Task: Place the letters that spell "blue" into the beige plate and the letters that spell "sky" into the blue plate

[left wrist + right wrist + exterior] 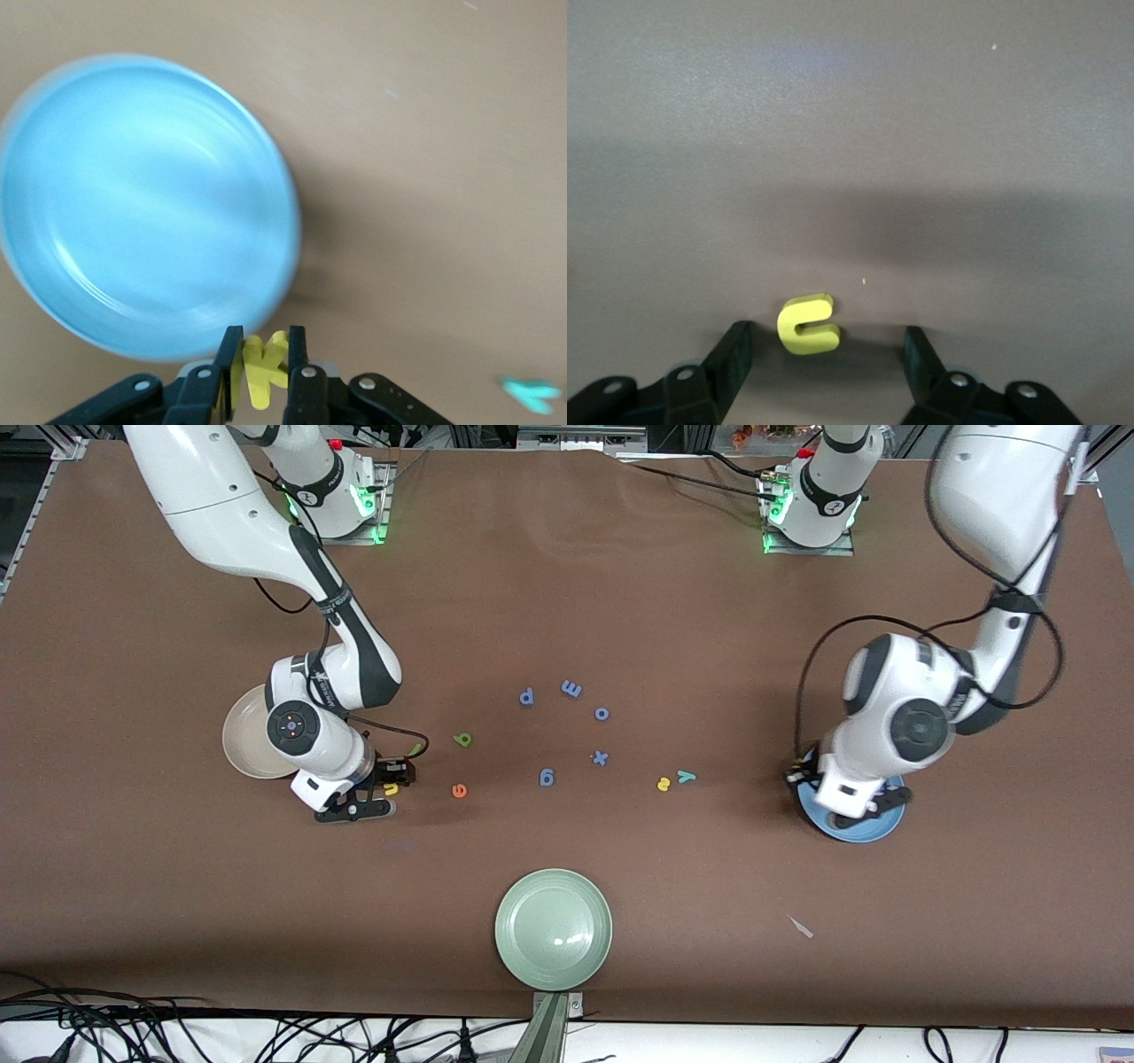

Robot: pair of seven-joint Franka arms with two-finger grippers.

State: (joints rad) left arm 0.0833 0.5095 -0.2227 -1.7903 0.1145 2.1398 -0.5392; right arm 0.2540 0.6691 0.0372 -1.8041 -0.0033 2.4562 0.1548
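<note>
The small yellow foam letter k (262, 367) sits clamped in the left gripper (262, 376) over the round light blue plate (133, 204), ready to drop. The right gripper (824, 354), fingers apart, straddles the yellow foam u (808, 324) on the brown table (709, 602) beside the beige plate (244, 740).

Brown table cover (620, 584) filling the frame, creased near top centre. Black cables (106, 1023) tangled along the bottom left edge. Metal bracket (551, 1023) at bottom centre.
</note>
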